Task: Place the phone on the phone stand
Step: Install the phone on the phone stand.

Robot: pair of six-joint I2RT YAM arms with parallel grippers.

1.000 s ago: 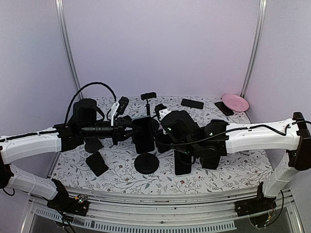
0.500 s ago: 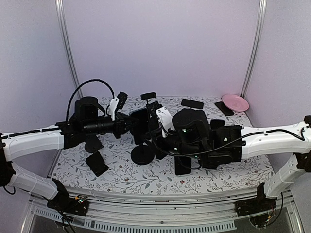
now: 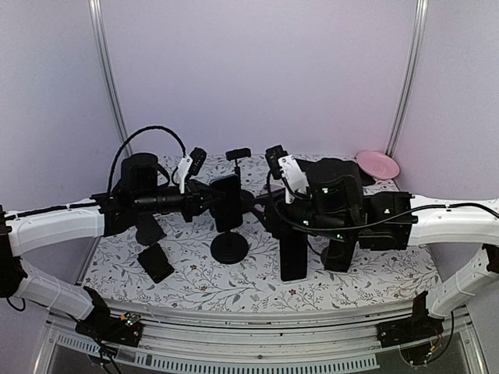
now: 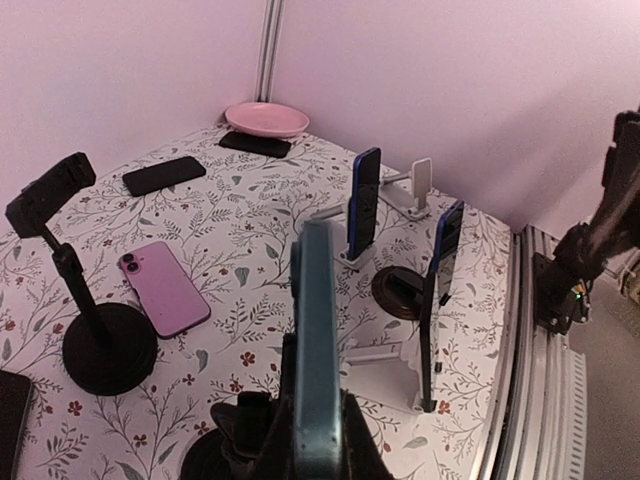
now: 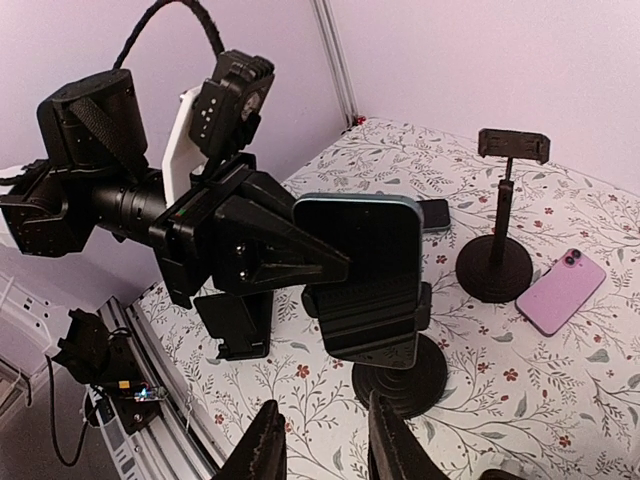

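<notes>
Black fingers of the left gripper [image 5: 325, 265] pinch the blue-edged phone [image 5: 365, 250], which stands upright in the clamp of one phone stand [image 5: 405, 378]. A second stand [image 5: 503, 245] holds nothing. The right gripper [image 5: 328, 445] hangs parted and empty. One pink phone [image 5: 562, 290] lies flat on the floral tablecloth [image 5: 480, 340], with lilac walls [image 3: 257, 70] around it.

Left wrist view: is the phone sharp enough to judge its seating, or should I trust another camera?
Left wrist: the phone, edge-on in the left end effector, is slightly soft, too near the lens; the table behind is sharp. Right wrist: phone face and phone stand are crisp, evenly lit, no glare; best view. Top external: black parts merge together.
</notes>
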